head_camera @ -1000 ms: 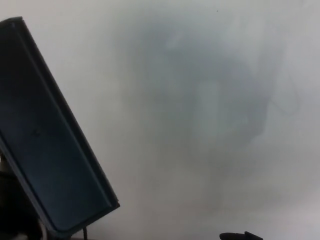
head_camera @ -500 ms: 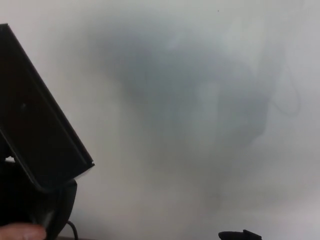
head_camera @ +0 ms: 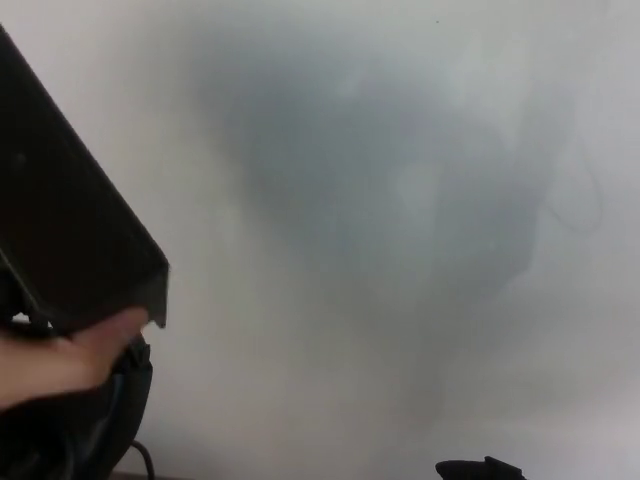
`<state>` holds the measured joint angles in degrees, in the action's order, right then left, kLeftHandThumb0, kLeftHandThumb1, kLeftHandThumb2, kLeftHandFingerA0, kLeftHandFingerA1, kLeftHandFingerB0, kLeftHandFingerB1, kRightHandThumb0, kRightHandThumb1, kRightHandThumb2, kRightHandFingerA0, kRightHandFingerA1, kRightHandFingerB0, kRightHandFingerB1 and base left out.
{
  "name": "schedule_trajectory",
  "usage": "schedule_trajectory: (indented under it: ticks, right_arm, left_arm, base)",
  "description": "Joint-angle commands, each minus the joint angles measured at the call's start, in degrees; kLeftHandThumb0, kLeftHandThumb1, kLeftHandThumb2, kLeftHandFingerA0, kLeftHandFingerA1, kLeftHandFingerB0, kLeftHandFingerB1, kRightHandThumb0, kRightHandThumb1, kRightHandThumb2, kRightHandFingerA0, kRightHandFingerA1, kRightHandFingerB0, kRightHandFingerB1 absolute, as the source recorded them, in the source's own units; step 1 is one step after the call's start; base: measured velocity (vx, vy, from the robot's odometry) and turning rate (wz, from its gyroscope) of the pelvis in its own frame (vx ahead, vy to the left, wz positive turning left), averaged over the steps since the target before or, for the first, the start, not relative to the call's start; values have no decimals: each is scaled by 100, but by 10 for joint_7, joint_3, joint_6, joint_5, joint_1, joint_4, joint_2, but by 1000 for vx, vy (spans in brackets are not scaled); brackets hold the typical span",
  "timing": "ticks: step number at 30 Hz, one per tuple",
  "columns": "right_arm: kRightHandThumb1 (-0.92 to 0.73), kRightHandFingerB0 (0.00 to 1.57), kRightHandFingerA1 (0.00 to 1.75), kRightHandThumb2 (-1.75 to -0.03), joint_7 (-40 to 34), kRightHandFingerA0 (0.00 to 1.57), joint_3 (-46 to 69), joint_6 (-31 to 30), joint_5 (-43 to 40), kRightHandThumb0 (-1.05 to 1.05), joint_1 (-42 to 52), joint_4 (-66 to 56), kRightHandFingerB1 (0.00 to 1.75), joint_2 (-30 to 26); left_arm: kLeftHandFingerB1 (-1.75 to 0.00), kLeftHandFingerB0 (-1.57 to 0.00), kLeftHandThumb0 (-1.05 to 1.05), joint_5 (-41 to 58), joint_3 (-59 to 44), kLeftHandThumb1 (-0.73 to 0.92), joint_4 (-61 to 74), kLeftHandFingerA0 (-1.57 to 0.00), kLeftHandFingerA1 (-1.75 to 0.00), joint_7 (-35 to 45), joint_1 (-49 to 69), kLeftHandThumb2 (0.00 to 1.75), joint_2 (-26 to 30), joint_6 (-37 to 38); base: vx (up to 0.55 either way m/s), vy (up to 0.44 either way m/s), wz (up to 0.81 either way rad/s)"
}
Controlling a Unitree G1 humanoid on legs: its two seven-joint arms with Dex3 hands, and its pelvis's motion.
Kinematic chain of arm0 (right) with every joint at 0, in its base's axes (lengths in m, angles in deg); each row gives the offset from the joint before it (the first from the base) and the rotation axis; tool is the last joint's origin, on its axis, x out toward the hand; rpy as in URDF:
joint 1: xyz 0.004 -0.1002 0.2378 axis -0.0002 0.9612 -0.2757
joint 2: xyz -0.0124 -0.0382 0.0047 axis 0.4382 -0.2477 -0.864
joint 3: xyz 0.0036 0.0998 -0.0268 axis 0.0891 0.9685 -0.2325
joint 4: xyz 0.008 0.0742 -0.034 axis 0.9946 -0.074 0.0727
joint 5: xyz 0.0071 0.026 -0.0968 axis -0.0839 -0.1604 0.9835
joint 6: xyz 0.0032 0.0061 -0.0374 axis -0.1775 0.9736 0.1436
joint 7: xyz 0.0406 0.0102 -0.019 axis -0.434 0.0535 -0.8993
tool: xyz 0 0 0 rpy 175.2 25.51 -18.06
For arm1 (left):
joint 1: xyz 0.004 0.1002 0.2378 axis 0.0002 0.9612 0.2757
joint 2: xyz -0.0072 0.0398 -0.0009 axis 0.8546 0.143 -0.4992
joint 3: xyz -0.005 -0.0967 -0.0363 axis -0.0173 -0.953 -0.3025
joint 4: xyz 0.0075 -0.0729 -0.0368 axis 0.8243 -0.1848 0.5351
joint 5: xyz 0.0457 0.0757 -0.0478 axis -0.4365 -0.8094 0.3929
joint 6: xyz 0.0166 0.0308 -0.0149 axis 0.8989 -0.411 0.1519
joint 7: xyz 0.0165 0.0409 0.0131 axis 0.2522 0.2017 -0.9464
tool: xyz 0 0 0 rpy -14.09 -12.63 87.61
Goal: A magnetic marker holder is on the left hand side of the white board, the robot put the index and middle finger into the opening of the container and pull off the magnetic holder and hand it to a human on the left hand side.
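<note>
a person's hand point(head_camera: 60, 362) now reaches in at lower left, fingertips touching the underside of the dark rectangular magnetic marker holder point(head_camera: 70, 230), which has shifted further left. below sits the robot's black left hand point(head_camera: 75, 420); its grip cannot be told. behind, the smudged white board point(head_camera: 400, 250).

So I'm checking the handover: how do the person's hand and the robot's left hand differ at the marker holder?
The person's hand is bare and light, coming in from the left edge with fingers just under the marker holder. The robot's left hand is black, sits lower, and is partly hidden behind the person's hand; its grip cannot be made out. Both are below the tilted holder, in front of the whiteboard.
</note>
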<state>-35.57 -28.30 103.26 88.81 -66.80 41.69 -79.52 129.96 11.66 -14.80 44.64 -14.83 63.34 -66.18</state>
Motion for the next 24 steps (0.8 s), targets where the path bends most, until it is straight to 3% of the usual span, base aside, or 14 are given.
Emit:
schedule_trajectory:
  ticks: [1, 15, 16, 24]
  right_arm:
    - [-85, 68, 59, -65, -10, 81, -3, -5, 5, -64, -3, -2, 49, -10]
    - [-85, 69, 60, -65, -15, 82, -8, -9, 8, -63, -10, -5, 49, -9]
    - [-85, 68, 61, -65, -16, 82, -8, -10, 8, -64, -12, -5, 50, -9]
    - [-84, 68, 62, -65, -13, 82, -9, -10, 6, -64, -11, -9, 49, -10]
  left_arm:
    - [-34, -44, -90, 7, -2, 80, 1, -75, -43, 2, 1, 66, 8, -4]
    - [-34, -44, -87, 2, -4, 77, -14, -74, -42, 7, -9, 65, 21, -11]
    - [-46, -39, -90, -1, -4, 63, -26, -66, -54, 14, -12, 98, 25, -16]
    - [-43, -36, -99, -51, -3, 64, -117, -62, -51, 32, -16, 99, 63, -38]
  base:
    - [0, 0, 0]
    - [0, 0, 0]
    - [0, 0, 0]
    - [0, 0, 0]
